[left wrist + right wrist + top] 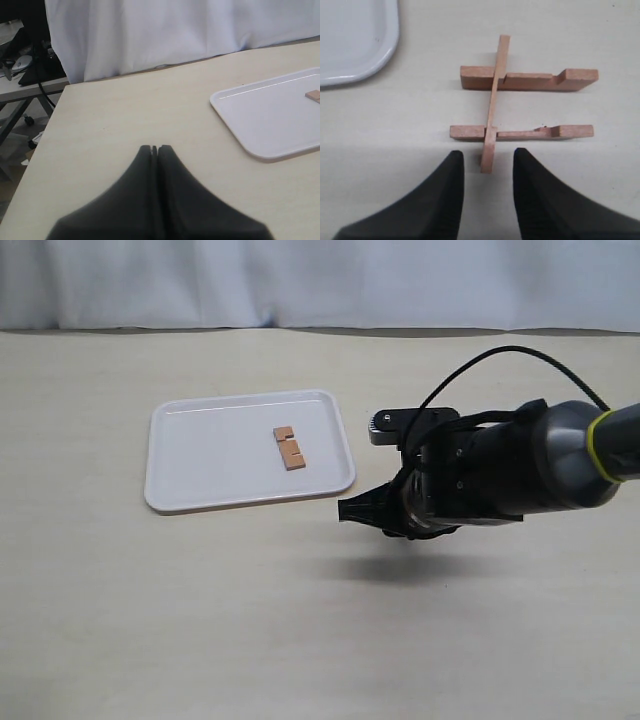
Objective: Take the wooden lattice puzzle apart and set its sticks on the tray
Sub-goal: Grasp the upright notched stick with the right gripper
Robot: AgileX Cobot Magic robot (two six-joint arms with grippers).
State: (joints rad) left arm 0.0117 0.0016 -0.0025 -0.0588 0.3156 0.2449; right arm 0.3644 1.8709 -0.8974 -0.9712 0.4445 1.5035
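What is left of the wooden lattice puzzle point(492, 105) lies on the table beside the tray's corner point(350, 40). It shows two parallel notched slats point(530, 80) joined by one crossing slat point(495, 100). My right gripper point(487, 160) is open, and the near end of the crossing slat lies between its fingertips without touching them. In the exterior view the right gripper point(365, 512) hovers right of the white tray point(200, 480) and hides the puzzle. One loose stick point(289, 447) lies flat on the tray. My left gripper point(156, 148) is shut on nothing, over bare table left of the tray point(270, 115).
A white curtain point(320, 280) hangs behind the table's far edge. In the left wrist view the table's side edge point(45, 135) shows, with another desk and cables point(25, 70) beyond it. A black cable point(520, 355) loops above the right arm.
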